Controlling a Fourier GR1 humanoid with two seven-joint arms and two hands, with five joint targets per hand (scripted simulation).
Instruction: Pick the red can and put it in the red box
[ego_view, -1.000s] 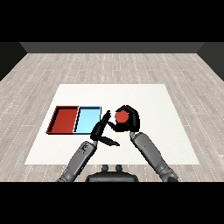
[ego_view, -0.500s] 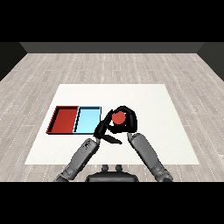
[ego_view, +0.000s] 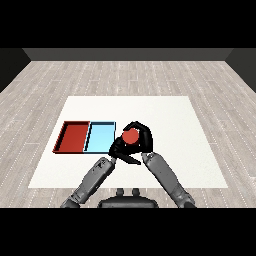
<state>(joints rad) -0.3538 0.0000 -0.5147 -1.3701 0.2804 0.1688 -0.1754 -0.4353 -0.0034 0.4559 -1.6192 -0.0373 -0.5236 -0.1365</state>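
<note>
Left forearm (ego_view: 92, 181): grey, enters from the lower left of the frame and slants up toward the centre.
Right forearm (ego_view: 165, 176): grey, enters from the lower right and slants up and left toward the centre.
Left hand (ego_view: 120, 150): black, just below and left of centre, to the lower left of the can and beside the right hand; fingers extended and relaxed, pointing toward the right, grasping nothing. Whether it touches the right hand cannot be told.
Right hand (ego_view: 141, 141): black, at frame centre, fingers and thumb curled round the can, forming a ring about it.
Can (ego_view: 130, 136): red, its round top facing up, at frame centre, enclosed by the right hand; it sits just right of the blue tray's right edge, outside both trays. Whether it is lifted off the table or resting on it cannot be told.
Blue tray (ego_view: 100, 137): light blue, shallow, left of centre; its right edge lies close to the two hands, its left side touches the red tray.
Red tray (ego_view: 74, 136): red, shallow with a dark rim, left of the blue tray; well apart from the can, with the blue tray between them.
Table (ego_view: 170, 112): white, spans the middle of the frame, carrying both trays.
Floor (ego_view: 128, 75): pale wood planks, upper part of the frame beyond the table.
</note>
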